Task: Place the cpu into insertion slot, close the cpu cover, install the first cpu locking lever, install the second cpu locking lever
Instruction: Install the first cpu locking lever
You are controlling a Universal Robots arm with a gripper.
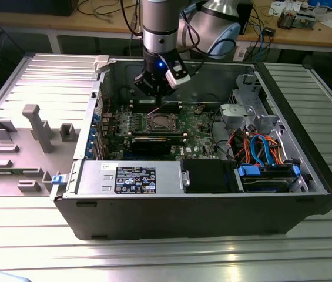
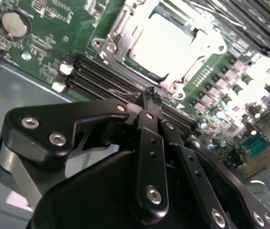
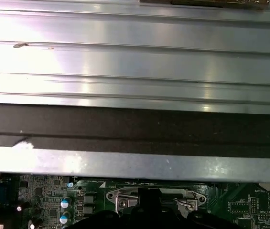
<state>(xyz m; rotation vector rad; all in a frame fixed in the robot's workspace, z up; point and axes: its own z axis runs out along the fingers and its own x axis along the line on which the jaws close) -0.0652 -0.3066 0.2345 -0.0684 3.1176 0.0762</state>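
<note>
In the second wrist view the chip (image 2: 161,45) glows so bright that its top is a white blur. The gripper (image 2: 150,95) hides the near end of the long memory slots (image 2: 101,76). In the first wrist view the socket (image 3: 154,198) is cut off at the bottom edge

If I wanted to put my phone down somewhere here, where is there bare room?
The ribbed metal table on the exterior view's right of the computer case, and the strip in front of it, look bare. Inside the case is crowded: circuit board, cables, gripper overhead.
</note>
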